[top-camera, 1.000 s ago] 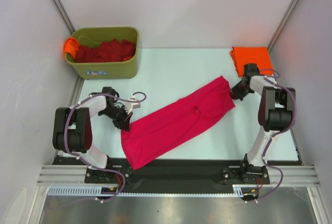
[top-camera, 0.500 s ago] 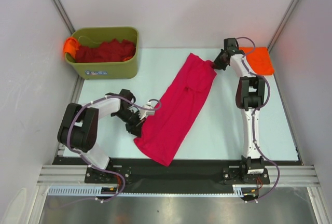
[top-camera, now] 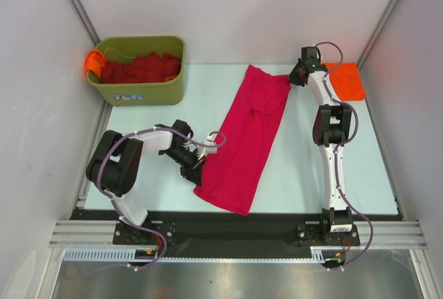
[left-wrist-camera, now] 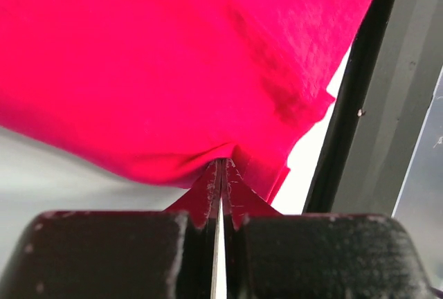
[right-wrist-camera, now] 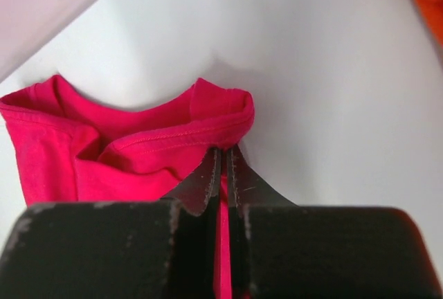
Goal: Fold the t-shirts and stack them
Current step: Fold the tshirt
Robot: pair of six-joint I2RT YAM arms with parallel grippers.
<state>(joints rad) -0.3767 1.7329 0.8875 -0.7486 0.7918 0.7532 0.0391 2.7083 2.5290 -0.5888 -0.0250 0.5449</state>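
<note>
— Where is your pink t-shirt (top-camera: 246, 140)?

— It lies stretched out long on the counter (top-camera: 297, 167), from the near edge up to the far side. Your left fingers (left-wrist-camera: 214, 178) are pinched tight on its near left edge.

— And your right fingers (right-wrist-camera: 211, 167)?

— They are closed tight on the far right corner of the same shirt. Just to their right lies your folded orange t-shirt (top-camera: 349, 81). Far left, the dark red t-shirts (top-camera: 138, 69) sit in the green bin (top-camera: 149, 93).
</note>
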